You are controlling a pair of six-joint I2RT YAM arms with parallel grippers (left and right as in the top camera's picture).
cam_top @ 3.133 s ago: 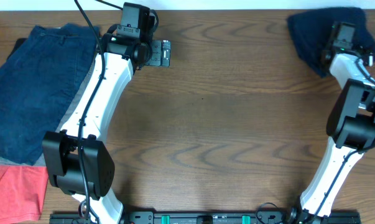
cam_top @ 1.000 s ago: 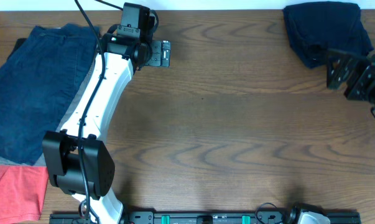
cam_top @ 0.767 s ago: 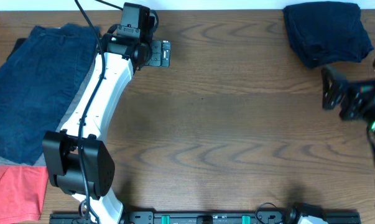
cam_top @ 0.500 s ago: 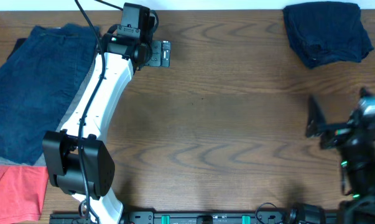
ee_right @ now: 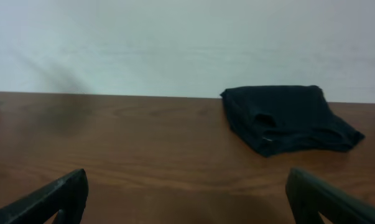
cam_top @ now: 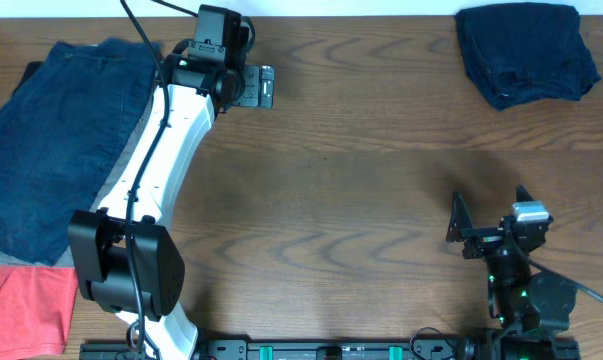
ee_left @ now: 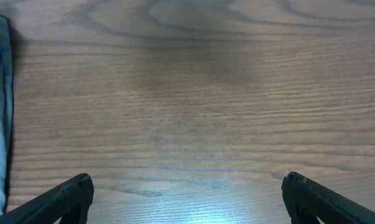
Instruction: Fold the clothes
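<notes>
Lying folded, the dark navy shorts (cam_top: 526, 52) sit apart from us. Our left gripper (ee_left: 187, 193) and right gripper (ee_right: 187, 186) gape, empty.

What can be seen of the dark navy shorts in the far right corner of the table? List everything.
The dark navy shorts are plain, soft, matte cloth, folded into a compact, roughly square bundle with creases and a small dip on top. They lie flat on the wooden table in its far right corner, near the back edge. Only the table touches them; waistband and legs cannot be told apart.
</notes>
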